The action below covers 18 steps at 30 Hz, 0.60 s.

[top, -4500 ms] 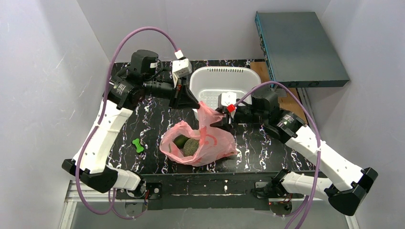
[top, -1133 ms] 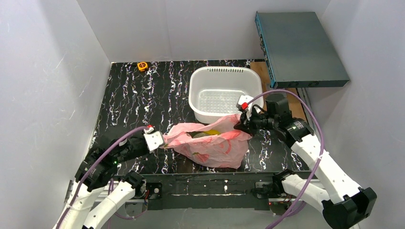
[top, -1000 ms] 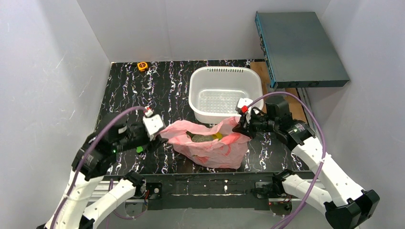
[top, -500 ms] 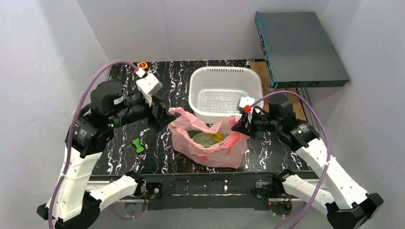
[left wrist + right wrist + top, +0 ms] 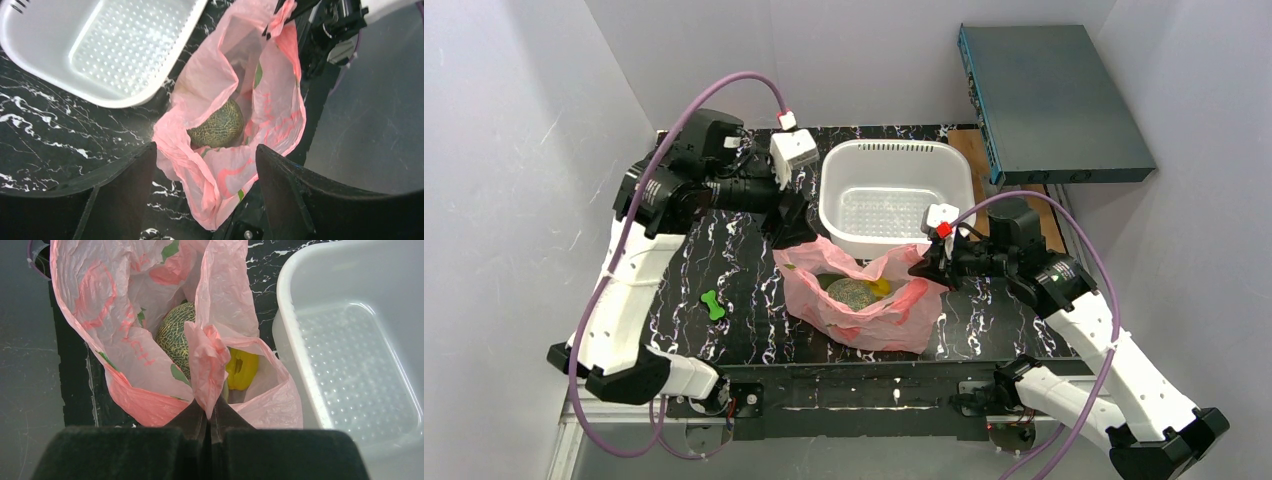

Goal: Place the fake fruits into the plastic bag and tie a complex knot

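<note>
1. Plastic bag (image 5: 90, 295), gripped side: the right hand (image 5: 209, 412) is pinched closed on a bunched strip of the pink rim or handle and holds that side up off the bench (image 5: 704, 260).
2. Left hand (image 5: 205, 150): its fingers are spread wide and hold nothing. It hangs above the bag's rear-left rim, with the film below the gap between the fingers. No contact shows in either view.
3. Bag position: it sits at the near middle of the bench with its mouth gaping upward. Its rear edge is just beside the white basket (image 5: 894, 160), perhaps touching it.
4. Contents: the netted melon (image 5: 217, 125) rests at the bottom, and the yellow fruit (image 5: 241, 369) lies against it on the basket side. The avocado cannot be made out; the green patches on the film may be print.
5. Step in hand (judgement): loading looks finished or nearly so, since no fruit lies loose on the bench. The step is gathering the mouth for the knot, which is not yet begun.
6. Next move (judgement): the left hand needs to descend and close on the free rim opposite the right hand's hold, so that two tails can be drawn up and crossed. The film is slack and crinkled, so the fingers should catch a bunched fold, not a single layer.
7. Aside: a small green toy (image 5: 714, 305) lies well apart on the left of the bench and is no part of the load.
</note>
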Available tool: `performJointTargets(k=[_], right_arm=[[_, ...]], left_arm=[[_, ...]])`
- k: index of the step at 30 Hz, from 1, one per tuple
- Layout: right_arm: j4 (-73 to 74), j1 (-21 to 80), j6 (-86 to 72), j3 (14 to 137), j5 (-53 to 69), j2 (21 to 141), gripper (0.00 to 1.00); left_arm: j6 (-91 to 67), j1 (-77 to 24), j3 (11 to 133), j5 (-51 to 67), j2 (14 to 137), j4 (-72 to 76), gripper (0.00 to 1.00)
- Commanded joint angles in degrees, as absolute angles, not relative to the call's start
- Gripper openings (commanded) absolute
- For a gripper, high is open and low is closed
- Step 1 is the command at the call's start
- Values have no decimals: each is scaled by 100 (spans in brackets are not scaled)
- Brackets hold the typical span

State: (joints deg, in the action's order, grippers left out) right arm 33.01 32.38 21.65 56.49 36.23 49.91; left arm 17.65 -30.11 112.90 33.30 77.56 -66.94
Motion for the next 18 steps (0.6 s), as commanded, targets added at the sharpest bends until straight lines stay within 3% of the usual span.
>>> performJointTargets(k=[1,5,10,14,16,18], right_arm=[[3226,3269,2205,5941,3731,4920,1],[3237,3270,2215,5905,3663,4892,1],[3222,3270,2178,5859,3483,4838,1],[2985,3224,2093,6051,2953,4925,1],[2906,3104,2112,6379,2696,5143,1],[3034,2834,2076,6974,2409,5484,1]], left_arm=[[2300,-3047,11498,3312,7816,-7407,71],[2496,-3215,11614,3021,8186,-7881,59],[2526,-3219,11369,2558,8091,-7867,0],[1496,-2555,11388,3248,7616,-6790,0],[566,-2105,10748,3605,6969,-5223,0],[84,-2058,9713,3190,6141,-3283,0]])
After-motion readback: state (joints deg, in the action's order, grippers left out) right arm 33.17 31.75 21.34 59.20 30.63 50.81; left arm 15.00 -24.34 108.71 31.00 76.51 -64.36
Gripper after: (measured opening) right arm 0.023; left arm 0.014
